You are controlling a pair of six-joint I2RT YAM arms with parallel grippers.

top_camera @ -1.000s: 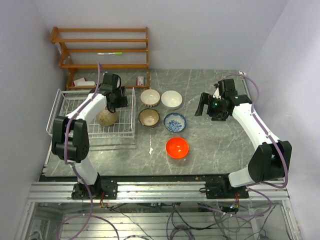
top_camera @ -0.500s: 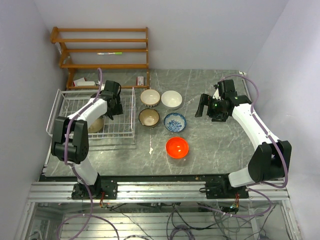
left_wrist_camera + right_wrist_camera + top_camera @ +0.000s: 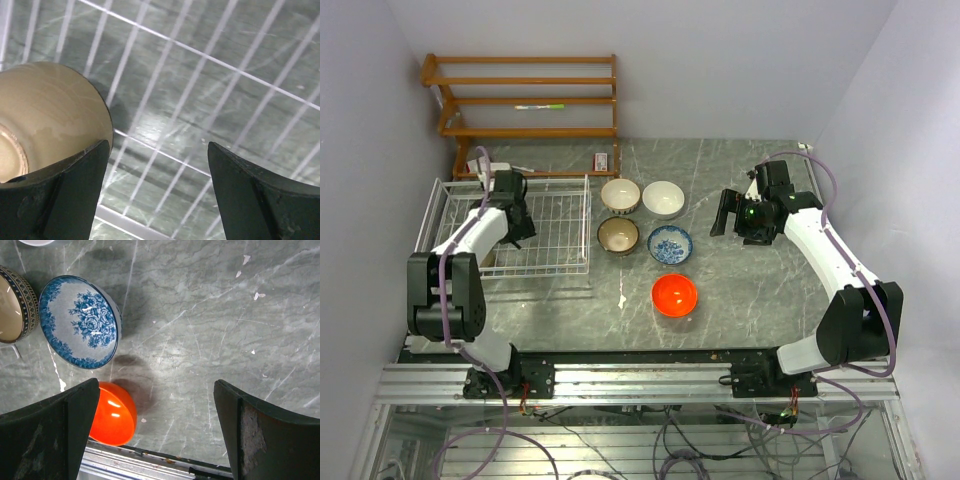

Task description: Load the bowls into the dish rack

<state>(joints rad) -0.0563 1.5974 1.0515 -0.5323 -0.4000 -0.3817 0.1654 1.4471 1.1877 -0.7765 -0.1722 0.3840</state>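
Observation:
The white wire dish rack (image 3: 570, 268) stands at the left of the table. A brownish-tan bowl (image 3: 488, 260) lies in its near left corner, tipped with its foot ring showing in the left wrist view (image 3: 50, 110). My left gripper (image 3: 512, 218) hangs over the rack floor (image 3: 190, 50), open (image 3: 157, 150), its left finger just in front of the bowl's edge. On the table lie a cream brown-rimmed bowl (image 3: 620, 195), a white bowl (image 3: 663, 198), a dark-sided bowl (image 3: 618, 235), a blue-and-white bowl (image 3: 670, 244) and an orange-red bowl (image 3: 674, 294). My right gripper (image 3: 723, 213) is open and empty (image 3: 156, 390), to the right of them.
A wooden slatted shelf (image 3: 520, 95) stands behind the rack, with a small box (image 3: 602, 160) at its foot. A white scrap (image 3: 621, 297) lies on the marble table left of the orange-red bowl. The table's near edge rail (image 3: 150, 460) shows in the right wrist view.
My left gripper has moved left across the rack, and the brownish-tan bowl has gone with it from the rack's middle to its near left corner. The right arm has not moved.

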